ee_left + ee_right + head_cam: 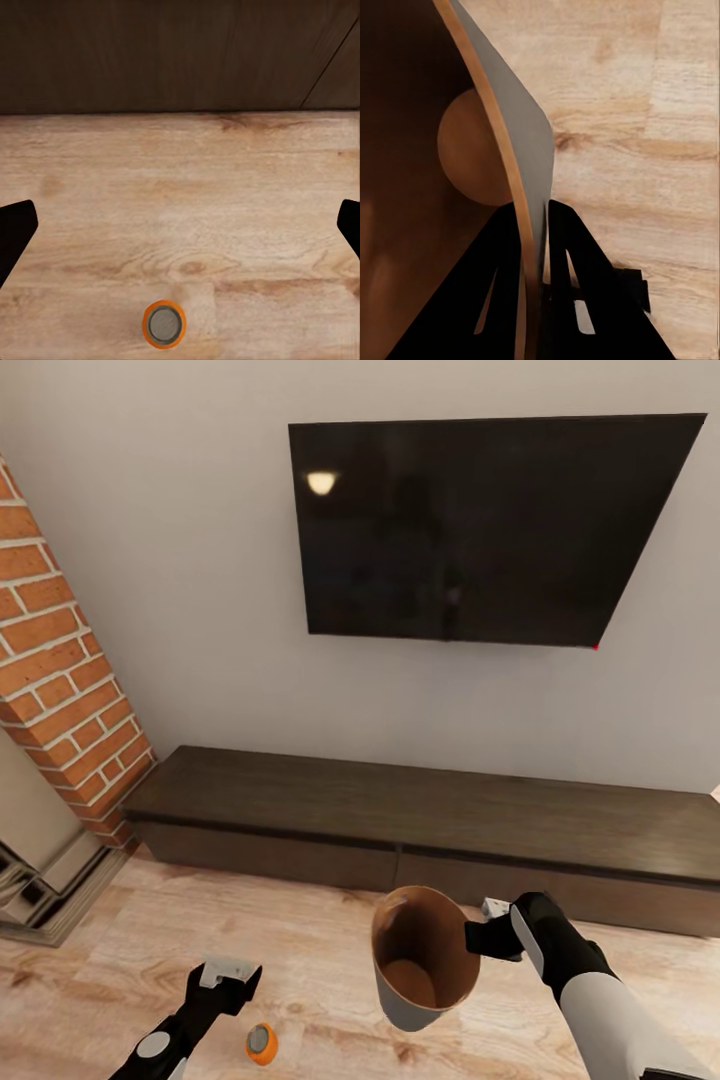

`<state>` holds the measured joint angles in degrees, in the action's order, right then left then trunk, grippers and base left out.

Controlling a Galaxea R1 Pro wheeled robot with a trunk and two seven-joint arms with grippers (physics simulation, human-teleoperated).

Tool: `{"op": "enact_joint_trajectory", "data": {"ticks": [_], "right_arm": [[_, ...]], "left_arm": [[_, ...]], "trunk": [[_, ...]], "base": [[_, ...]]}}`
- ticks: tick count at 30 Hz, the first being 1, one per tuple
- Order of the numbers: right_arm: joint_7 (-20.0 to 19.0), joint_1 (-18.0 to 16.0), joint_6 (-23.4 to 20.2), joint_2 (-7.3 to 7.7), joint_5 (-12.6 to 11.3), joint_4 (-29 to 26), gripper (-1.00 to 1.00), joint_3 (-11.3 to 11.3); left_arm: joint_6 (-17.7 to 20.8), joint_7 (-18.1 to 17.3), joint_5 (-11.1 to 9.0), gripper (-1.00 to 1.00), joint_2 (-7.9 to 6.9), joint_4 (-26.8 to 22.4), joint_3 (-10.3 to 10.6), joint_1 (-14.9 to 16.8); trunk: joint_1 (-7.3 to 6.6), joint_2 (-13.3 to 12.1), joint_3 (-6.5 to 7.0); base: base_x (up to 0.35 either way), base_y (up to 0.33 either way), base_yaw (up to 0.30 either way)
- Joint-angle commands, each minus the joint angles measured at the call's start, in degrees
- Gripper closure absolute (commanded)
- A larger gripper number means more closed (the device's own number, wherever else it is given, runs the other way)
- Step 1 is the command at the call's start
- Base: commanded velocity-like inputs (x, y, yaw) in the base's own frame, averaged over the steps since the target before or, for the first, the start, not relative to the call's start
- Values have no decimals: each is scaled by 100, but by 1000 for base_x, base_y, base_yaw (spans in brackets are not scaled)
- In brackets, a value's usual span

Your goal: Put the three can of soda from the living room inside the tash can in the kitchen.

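An orange can of soda (262, 1044) stands upright on the wood floor, silver top up; in the left wrist view the same can (163, 324) sits below the gap of the fingers. My left gripper (228, 975) (180, 229) hovers open just above and beside it, holding nothing. The tash can (405, 1010) hangs tilted in the air, its copper-brown inside bare. My right gripper (482, 937) (534, 247) is shut on its rim, one finger inside the wall (521, 142) and one outside.
A long dark low cabinet (430, 820) runs along the wall ahead under a black wall-mounted TV (480, 530). The red-brick fireplace (60, 660) stands at the left with a pale hearth at its foot. Wood floor (320, 950) lies between me and the cabinet.
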<state>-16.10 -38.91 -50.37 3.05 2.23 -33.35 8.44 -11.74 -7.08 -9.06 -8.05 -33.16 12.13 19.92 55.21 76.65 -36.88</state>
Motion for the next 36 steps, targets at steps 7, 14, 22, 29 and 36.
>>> {"op": "enact_joint_trajectory", "data": {"ticks": [7, 14, 22, 29, 36], "right_arm": [[-36, 15, -564, 10, -171, -728, 100, 1], [-5, 23, -963, 14, -27, -1414, 100, -169], [8, 24, -963, 0, 140, -1738, 100, -951], [-1, 24, -963, 2, 119, -1758, 100, -954], [-6, 24, -963, 4, 105, -1784, 100, -945]], "left_arm": [[-11, 26, 7, -100, 47, 31, 7, 3], [-19, 37, -2, -100, 55, 31, 3, 1], [-61, 63, -29, -100, 61, 286, -56, 3], [-231, 65, -41, -100, 64, 549, -53, 10], [-306, 66, -19, -100, 65, 623, -46, 12]], "trunk": [[154, 282, -126], [308, 563, -251], [484, 884, -406], [638, 1165, -553], [791, 1446, -712]], "base": [[0, 0, 0], [0, 0, 0], [0, 0, 0], [0, 0, 0], [0, 0, 0]]}}
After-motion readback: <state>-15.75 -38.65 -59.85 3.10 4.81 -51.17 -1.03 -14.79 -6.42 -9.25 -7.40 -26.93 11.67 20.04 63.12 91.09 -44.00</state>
